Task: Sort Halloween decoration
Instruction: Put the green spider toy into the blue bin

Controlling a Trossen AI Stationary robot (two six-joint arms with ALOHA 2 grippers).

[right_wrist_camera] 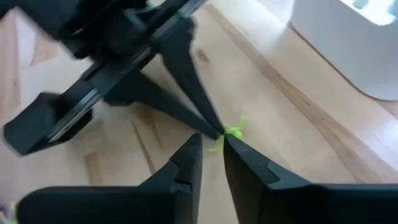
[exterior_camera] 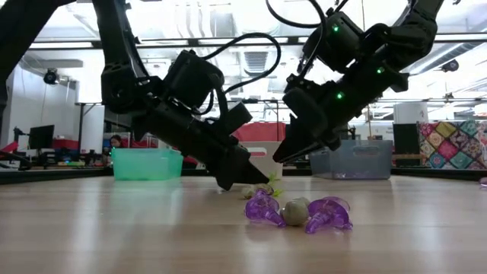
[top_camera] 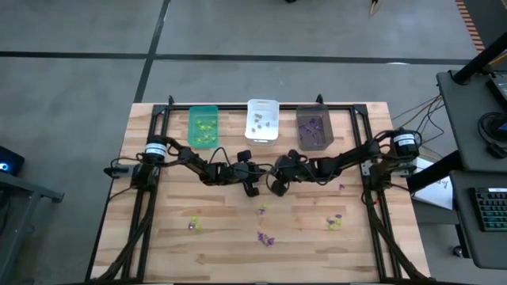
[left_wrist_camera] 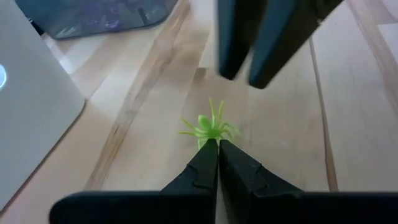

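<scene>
My left hand (left_wrist_camera: 217, 149) is closed, its tips holding the yellow-green spider (left_wrist_camera: 209, 127) just ahead. My right hand (right_wrist_camera: 212, 144), fingers slightly apart and empty, points at it from the opposite side. The left is nearer.

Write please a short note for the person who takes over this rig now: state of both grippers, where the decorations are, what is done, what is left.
Left gripper: shut, tips pinching a yellow-green spider at mid-table.
Right gripper: slightly open, its tips near the same spider from the other side.
Done: some trinkets already lie in the green bin, the white bin and the dark grey bin.
Left: loose purple and yellow-green pieces scattered on the near half of the table, plus this spider.
</scene>
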